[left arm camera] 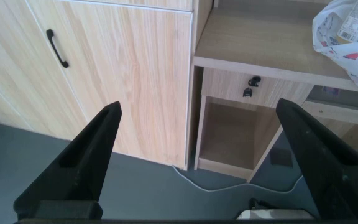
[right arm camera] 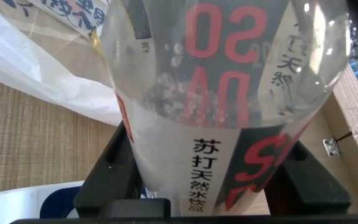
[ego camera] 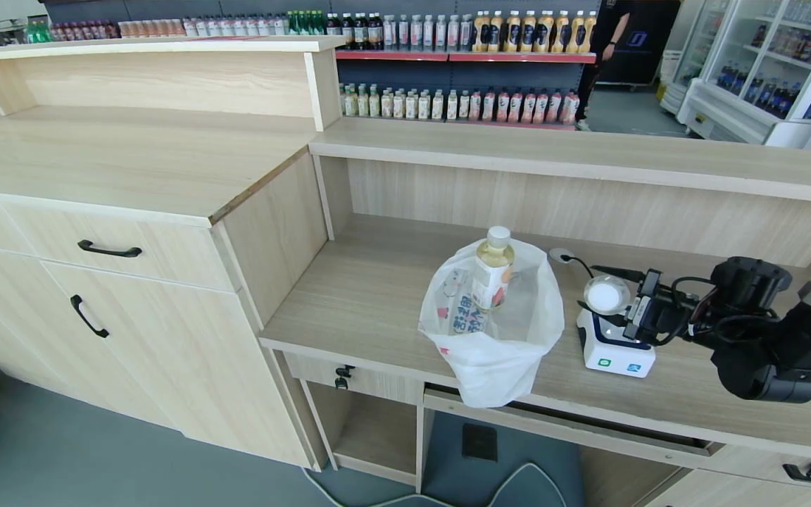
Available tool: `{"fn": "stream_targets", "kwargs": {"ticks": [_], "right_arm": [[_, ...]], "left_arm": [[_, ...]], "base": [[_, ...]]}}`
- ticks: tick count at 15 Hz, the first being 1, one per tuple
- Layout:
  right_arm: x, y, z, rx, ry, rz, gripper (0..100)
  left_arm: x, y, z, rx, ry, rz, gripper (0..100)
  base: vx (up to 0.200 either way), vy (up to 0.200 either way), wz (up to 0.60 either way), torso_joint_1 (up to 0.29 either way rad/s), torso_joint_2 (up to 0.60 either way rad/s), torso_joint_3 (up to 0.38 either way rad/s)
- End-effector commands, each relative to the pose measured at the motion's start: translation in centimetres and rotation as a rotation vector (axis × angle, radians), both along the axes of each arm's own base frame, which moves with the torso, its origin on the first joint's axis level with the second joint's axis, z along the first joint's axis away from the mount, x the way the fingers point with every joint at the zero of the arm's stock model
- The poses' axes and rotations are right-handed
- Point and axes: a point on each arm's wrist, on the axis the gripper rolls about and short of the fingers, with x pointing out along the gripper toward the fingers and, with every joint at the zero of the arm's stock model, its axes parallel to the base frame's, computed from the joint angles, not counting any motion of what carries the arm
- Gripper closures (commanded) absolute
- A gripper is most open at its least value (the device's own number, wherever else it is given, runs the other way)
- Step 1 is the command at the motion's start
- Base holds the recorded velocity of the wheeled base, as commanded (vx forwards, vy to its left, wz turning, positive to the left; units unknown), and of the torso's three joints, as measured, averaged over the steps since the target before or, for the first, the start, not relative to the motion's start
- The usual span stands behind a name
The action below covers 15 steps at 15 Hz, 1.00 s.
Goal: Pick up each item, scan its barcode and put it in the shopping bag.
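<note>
A white plastic shopping bag (ego camera: 493,345) stands open on the low counter with a pale-yellow drink bottle (ego camera: 493,271) upright inside it. Just right of the bag sits a white barcode scanner (ego camera: 613,352). My right gripper (ego camera: 636,310) is shut on a clear soda-water bottle (ego camera: 606,294) with red print and holds it upright over the scanner. Up close, the bottle (right arm camera: 229,93) sits between the black fingers (right arm camera: 107,180) of the right gripper (right arm camera: 210,193), with the bag (right arm camera: 36,68) behind it. My left gripper (left arm camera: 197,168) is held open and empty well above the counter top, facing the cabinet.
The low wooden counter (ego camera: 377,296) has a back wall and a shelf above. A taller cabinet (ego camera: 131,282) with black handles stands on the left. A cable runs from a socket (ego camera: 560,255) behind the scanner. Under the counter is an open cubby (left arm camera: 235,137).
</note>
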Motion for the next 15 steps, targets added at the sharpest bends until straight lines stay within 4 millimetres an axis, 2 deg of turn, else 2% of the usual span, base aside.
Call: {"fn": "stream_targets", "kwargs": {"ticks": [1, 15], "right_arm": [[0.24, 0.08, -0.34, 0.0, 0.003, 0.004, 100], [0.82, 0.59, -0.94, 0.003, 0.007, 0.038, 100]], "left_arm": [[0.0, 0.0, 0.0, 0.0, -0.001, 0.0, 0], [0.0, 0.0, 0.0, 0.0, -0.001, -0.001, 0]], "base": [[0.0, 0.0, 0.0, 0.0, 0.0, 0.0], [0.0, 0.0, 0.0, 0.0, 0.0, 0.0]]}}
